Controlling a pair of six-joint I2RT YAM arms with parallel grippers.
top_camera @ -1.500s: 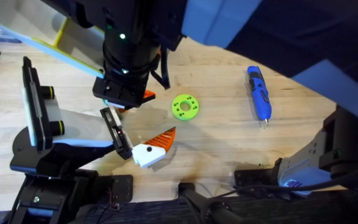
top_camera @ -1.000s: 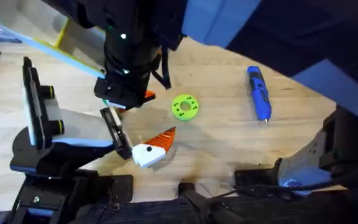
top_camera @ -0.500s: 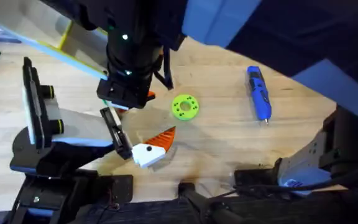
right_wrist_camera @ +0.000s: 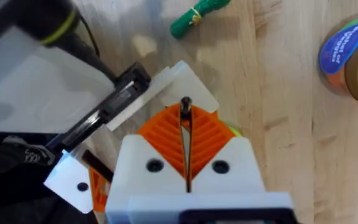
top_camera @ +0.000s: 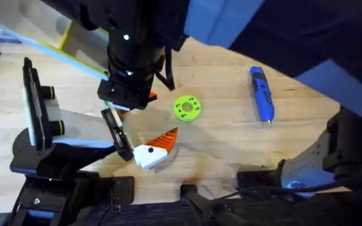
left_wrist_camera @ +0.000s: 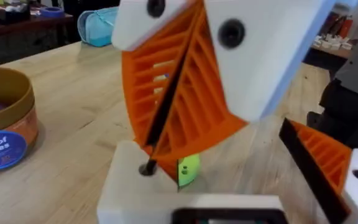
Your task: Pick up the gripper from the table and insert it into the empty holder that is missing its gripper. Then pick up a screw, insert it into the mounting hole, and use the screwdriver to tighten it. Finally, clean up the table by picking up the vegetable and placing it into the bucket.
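The right gripper (right_wrist_camera: 186,124) pinches a dark screw (right_wrist_camera: 186,103) between pressed-together pads, above the holder (top_camera: 117,134). The gripper (top_camera: 153,149) sits against the holder's right side, apparently inserted. Risk: the screw could miss its hole or drop if misaligned. The left gripper's state cannot be told.

Lime-green disc (top_camera: 187,107) on wooden table (top_camera: 219,144)

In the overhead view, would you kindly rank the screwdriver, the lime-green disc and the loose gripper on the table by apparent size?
1. The screwdriver, longest.
2. The gripper, slightly shorter but bulkier; close to the screwdriver.
3. The lime-green disc, clearly smallest.
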